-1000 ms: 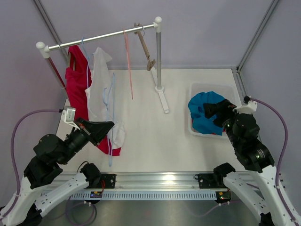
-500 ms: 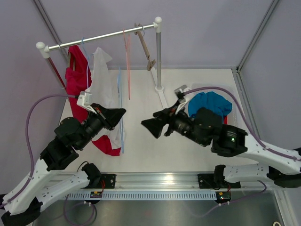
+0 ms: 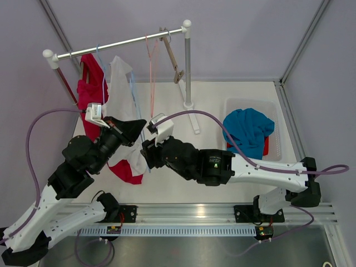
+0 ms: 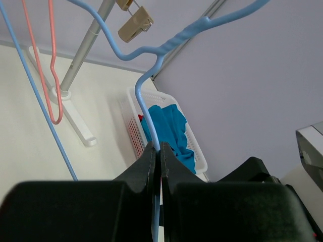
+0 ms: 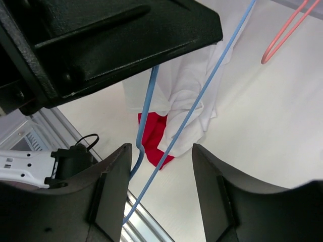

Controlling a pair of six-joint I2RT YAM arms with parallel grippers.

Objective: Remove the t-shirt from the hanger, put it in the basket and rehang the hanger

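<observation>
Rack-side work on the tabletop: the left tool is clamped tight on the thin wire of a light-blue hanger. In its wrist view the two fingers meet on the wire just below the hanger's twisted neck.

The white t-shirt hangs at the left end of the silver rail, draped beside the blue wire, with a red garment behind it to the left. How much of the shirt is on the hanger cannot be made out.

The right tool has reached across to the left and sits just right of the shirt's lower part. Its fingers are about half open, and the blue hanger wire shows between them against the white cloth. Whether they touch it is unclear.

A pink hanger and a wooden clip hanger hang farther right on the rail. A white basket holding blue cloth stands at the right side.
</observation>
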